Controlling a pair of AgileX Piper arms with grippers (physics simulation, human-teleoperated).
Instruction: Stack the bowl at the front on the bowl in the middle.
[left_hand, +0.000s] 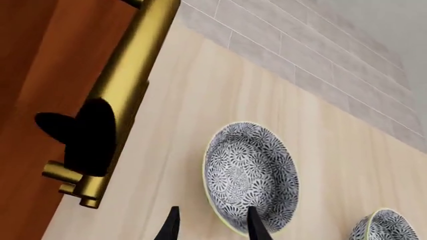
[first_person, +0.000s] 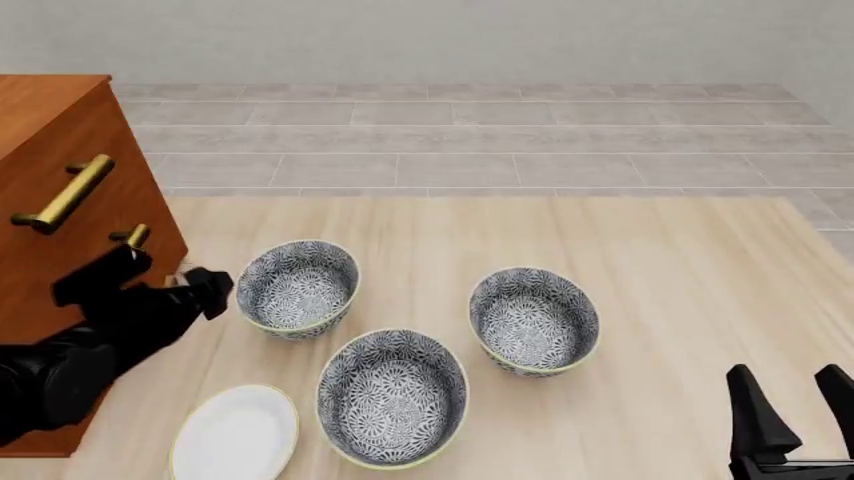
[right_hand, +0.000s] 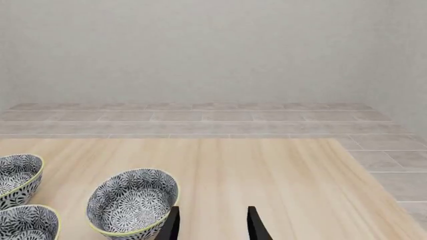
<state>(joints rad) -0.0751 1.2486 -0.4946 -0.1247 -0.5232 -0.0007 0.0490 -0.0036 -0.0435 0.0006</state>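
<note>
Resting near the surface's (first_person: 694, 250) front edge, the bowl at the front (first_person: 392, 396) sits just beside the bowl in the middle (first_person: 296, 288). We see our left hand (first_person: 200, 290) spread near the far-left bowl; our right hand (first_person: 790, 410) spread, well apart.

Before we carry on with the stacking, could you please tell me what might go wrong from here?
1. The three bowls look alike, so the left gripper, now beside the far-left bowl, may take it instead of the front bowl.
2. The white plate lies close beside the front bowl and could get knocked.
3. The cabinet crowds the left arm.
</note>
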